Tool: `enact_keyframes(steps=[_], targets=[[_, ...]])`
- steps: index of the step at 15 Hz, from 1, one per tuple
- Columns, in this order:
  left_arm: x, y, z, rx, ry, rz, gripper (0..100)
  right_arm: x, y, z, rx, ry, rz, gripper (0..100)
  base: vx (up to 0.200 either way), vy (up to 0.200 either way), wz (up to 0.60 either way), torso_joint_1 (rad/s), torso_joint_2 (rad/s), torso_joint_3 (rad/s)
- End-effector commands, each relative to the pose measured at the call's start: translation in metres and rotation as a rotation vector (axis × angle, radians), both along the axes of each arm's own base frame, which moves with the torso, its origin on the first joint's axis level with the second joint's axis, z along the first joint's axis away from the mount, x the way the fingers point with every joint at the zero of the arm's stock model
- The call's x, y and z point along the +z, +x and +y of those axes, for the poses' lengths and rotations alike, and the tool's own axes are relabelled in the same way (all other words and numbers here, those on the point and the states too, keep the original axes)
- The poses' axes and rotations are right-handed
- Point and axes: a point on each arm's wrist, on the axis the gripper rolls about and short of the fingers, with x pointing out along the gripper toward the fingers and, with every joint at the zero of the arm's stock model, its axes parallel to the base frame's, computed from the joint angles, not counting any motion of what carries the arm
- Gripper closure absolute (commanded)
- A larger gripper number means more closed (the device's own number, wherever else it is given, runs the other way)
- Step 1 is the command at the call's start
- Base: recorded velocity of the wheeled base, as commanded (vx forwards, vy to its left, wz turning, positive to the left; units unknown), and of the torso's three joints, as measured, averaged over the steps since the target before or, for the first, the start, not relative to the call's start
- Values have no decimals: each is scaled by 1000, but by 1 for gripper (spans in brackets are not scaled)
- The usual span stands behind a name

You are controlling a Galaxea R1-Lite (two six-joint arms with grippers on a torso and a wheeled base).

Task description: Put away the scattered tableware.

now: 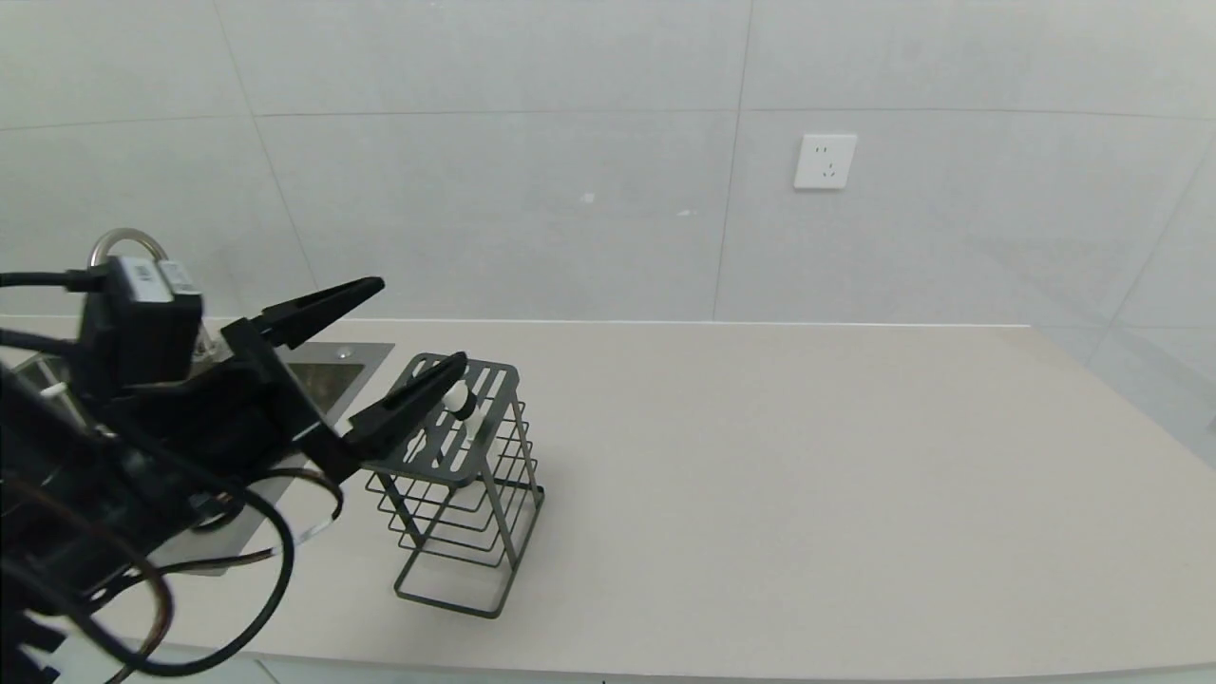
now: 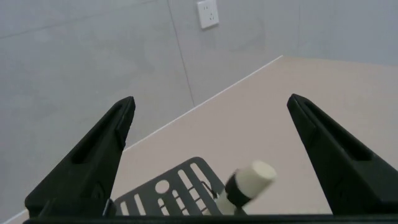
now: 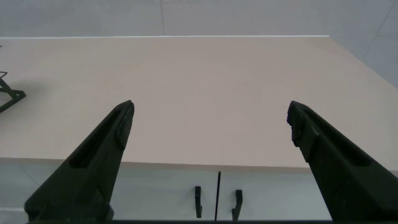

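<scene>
Both sets of jaws stand spread wide, and neither pinches anything. We see the left jaws raised over the left part of the bench (image 1: pixel 807 475), just above a dark wire rack (image 1: pixel 465 532). One utensil stands in that rack. Its handle (image 1: pixel 459 397), white at the tip with a black collar under it, pokes up through a slot in the rack's slotted top plate. From the left wrist, the white tip lies between the two fingers and lower than them, nearer one finger than the other. In the head view one fingertip crosses in front of the rack's top right beside the tip, and we cannot tell whether they touch. What kind of utensil it is, we cannot tell.

We see the right jaws over the bench's front edge, well apart from the rack, with bench top showing between the fingers. Below that edge are cupboard doors with two dark door pulls (image 3: pixel 198 200).

The rack stands just beside a sink (image 1: pixel 332 375) sunk into the bench, with a tap (image 1: pixel 123 242) behind the left arm. To the right of the rack the bench stretches wide, back to the tiled wall (image 1: pixel 570 190), which carries a socket (image 1: pixel 825 161).
</scene>
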Motion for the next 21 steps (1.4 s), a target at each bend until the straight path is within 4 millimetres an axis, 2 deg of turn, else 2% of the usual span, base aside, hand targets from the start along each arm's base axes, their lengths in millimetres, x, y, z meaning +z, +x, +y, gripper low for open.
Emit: enact_keyframes(steps=[1,2,3,4,5,6,7,9,11,14,15,16,17,18,19,21], targets=[[12,-80,31,15,-91,-123,0,0,0,0,0,0,2,0,0,0,0,0,0,0],[10,-105,43,50,-131,-159,0,0,0,0,2,0,2,0,0,0,0,0,0,0],[9,-109,45,55,-135,-165,0,0,0,0,0,0,2,0,0,0,0,0,0,0],[3,-145,58,94,-177,-212,0,0,0,0,0,0,2,0,0,0,0,0,0,0],[-2,-163,62,103,-189,-220,0,0,0,0,2,0,2,0,0,0,0,0,0,0],[-2,-163,62,103,-189,-220,0,0,0,0,2,0,2,0,0,0,0,0,0,0],[-27,-194,67,142,-170,-153,0,0,0,0,2,-2,2,0,0,0,0,0,0,0],[-54,-218,71,164,-148,-60,0,0,0,0,0,-2,2,0,0,0,0,0,0,0],[-64,-215,70,181,-135,-34,0,0,0,0,0,-2,2,0,0,0,0,0,0,0],[-73,-210,68,330,-129,41,0,0,0,0,0,-2,0,0,0,0,0,0,0,0],[-90,-211,67,376,-114,135,0,0,0,0,0,-2,0,0,0,0,0,0,0,0],[-97,-212,67,387,-102,177,0,0,0,0,0,-2,2,0,0,0,0,0,0,0],[-112,-213,70,484,-96,292,0,0,0,0,0,-2,0,0,0,0,0,0,0,0],[-111,-213,71,533,-107,283,0,0,0,0,0,-2,0,0,0,0,0,0,0,0],[-112,-212,74,656,-91,268,0,0,0,0,0,0,2,0,0,0,0,0,0,0],[-115,-212,75,722,-117,298,0,0,0,0,-1,-2,2,0,0,0,0,0,0,0]])
